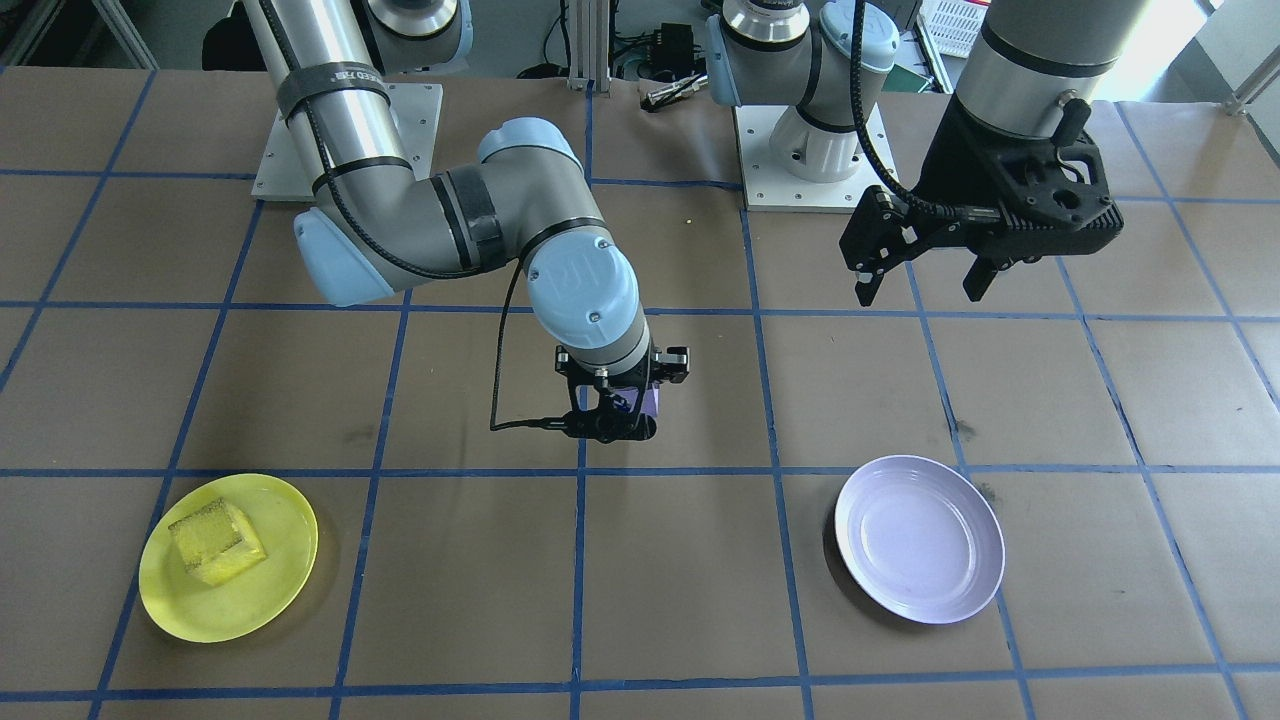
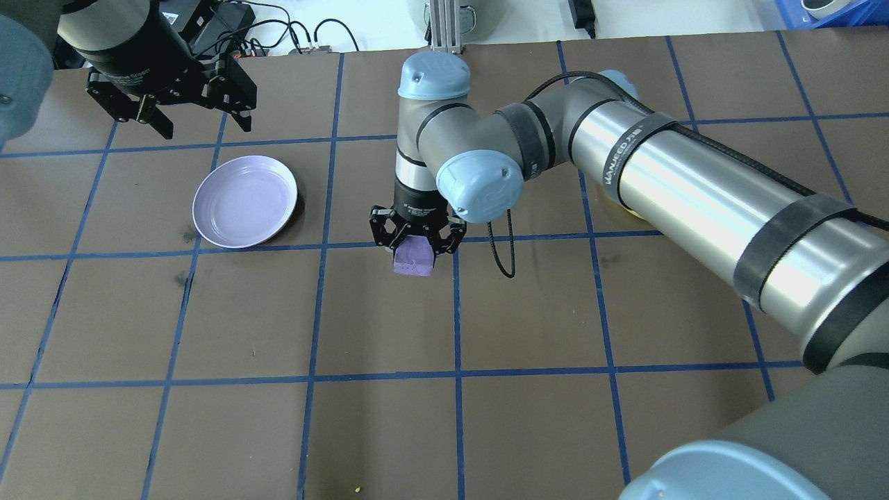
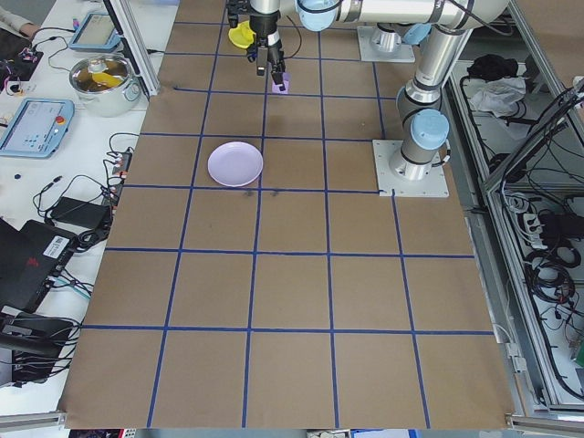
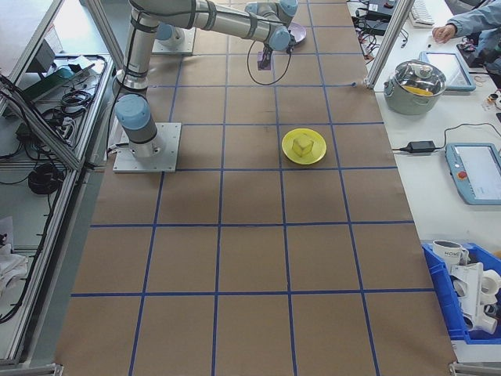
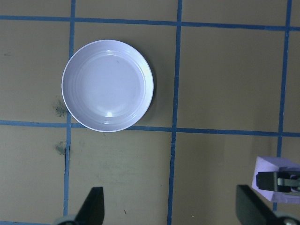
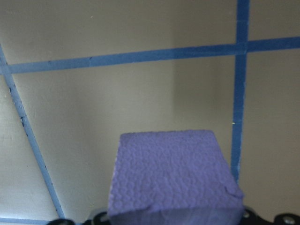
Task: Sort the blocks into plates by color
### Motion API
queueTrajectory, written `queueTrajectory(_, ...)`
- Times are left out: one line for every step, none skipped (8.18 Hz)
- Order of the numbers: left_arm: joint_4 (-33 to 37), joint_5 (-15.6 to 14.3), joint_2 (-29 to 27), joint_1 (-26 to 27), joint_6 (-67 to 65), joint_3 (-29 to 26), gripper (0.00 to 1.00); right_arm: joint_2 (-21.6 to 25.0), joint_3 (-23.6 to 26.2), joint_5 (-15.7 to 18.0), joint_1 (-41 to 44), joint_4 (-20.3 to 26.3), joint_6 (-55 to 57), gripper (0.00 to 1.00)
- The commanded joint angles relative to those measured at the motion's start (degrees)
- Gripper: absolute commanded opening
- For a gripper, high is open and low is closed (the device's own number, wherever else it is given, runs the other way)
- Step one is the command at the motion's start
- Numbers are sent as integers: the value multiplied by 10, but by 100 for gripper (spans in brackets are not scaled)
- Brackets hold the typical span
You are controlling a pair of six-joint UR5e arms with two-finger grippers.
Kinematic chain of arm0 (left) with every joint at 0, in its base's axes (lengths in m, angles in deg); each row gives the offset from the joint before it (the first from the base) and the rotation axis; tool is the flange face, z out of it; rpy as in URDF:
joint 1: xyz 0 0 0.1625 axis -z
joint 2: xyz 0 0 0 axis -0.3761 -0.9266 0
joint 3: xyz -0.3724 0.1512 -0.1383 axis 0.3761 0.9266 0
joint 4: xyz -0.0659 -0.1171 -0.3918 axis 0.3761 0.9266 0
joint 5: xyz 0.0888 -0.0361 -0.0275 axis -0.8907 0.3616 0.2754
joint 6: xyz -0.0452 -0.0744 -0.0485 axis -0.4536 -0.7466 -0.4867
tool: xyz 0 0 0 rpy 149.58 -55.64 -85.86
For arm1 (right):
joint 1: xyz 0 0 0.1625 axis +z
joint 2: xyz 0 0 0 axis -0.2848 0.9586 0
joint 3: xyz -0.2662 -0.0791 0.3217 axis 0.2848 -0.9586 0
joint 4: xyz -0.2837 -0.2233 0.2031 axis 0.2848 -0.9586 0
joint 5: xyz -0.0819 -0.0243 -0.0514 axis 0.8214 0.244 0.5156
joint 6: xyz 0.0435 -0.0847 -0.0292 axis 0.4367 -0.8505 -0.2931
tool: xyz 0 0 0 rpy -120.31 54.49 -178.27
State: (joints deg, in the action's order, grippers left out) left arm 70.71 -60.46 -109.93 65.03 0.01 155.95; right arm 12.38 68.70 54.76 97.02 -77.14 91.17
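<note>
Two plates, two blocks, two grippers. Yellow plate (image 1: 228,557) at lower left of the front-facing view, one yellow block (image 1: 216,541) lying on it. Lavender plate (image 1: 919,538) at lower right, bare. Purple block (image 2: 414,255) at centre of the overhead view, pinched in the right gripper (image 2: 417,239), near a blue tape crossing. Left gripper (image 1: 922,282) at upper right of the front-facing view, fingers spread, holding nothing, above the table.

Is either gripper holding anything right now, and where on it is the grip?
The right gripper holds the purple block, its jaws closed on the upper part, lower part hanging free. The left gripper is open and holds nothing.
</note>
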Motion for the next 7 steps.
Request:
queueTrajectory(0,0,0,1,0,1,100,-35,2,2,49,-42,31,36)
queueTrajectory(0,0,0,1,0,1,100,-39,6,12,57,-66,33,38)
queueTrajectory(0,1,0,1,0,1,100,-37,7,13,57,-70,33,70)
queueTrajectory(0,1,0,1,0,1,100,-34,7,17,53,-71,25,100)
queueTrajectory(0,1,0,1,0,1,100,-28,4,32,46,-70,5,100)
queueTrajectory(0,1,-1,1,0,2,100,-15,4,34,34,-67,-17,100)
queueTrajectory(0,1,-1,1,0,2,100,3,4,32,12,-64,-29,100)
